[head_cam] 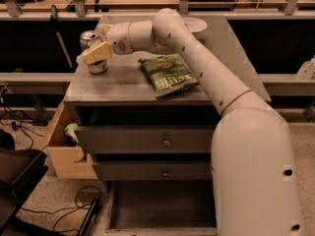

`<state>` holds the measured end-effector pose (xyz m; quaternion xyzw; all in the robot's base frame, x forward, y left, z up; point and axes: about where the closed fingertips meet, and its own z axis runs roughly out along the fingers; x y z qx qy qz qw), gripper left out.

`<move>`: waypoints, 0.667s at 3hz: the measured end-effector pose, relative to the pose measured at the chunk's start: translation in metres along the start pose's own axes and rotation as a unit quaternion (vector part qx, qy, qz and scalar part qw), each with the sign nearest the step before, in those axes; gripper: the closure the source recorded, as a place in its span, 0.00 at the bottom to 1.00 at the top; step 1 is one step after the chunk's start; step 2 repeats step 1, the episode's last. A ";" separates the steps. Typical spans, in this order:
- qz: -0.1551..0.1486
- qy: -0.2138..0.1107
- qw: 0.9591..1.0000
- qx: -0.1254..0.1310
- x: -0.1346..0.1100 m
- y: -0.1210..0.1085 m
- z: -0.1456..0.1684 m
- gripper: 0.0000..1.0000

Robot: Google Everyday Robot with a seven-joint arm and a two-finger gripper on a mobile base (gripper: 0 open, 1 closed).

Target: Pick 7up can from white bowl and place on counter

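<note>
— Silver top of the 7up can (88,35) is showing where?
— Near the tabletop's (110,88) left edge; the can is standing upright on the tabletop; the green chip bag (168,73) is lying just beside it, to the right.
— And the gripper (93,50)?
— It is reaching in from the right and sitting against the can, above the tabletop; whether it is clamping the can or loose, I cannot tell.
</note>
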<state>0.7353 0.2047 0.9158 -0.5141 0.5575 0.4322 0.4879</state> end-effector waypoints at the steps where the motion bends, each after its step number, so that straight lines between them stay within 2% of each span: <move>1: 0.000 0.000 1.000 0.000 0.000 0.000 0.000 0.00; 2: 0.000 0.000 1.000 0.000 0.000 0.000 0.000 0.00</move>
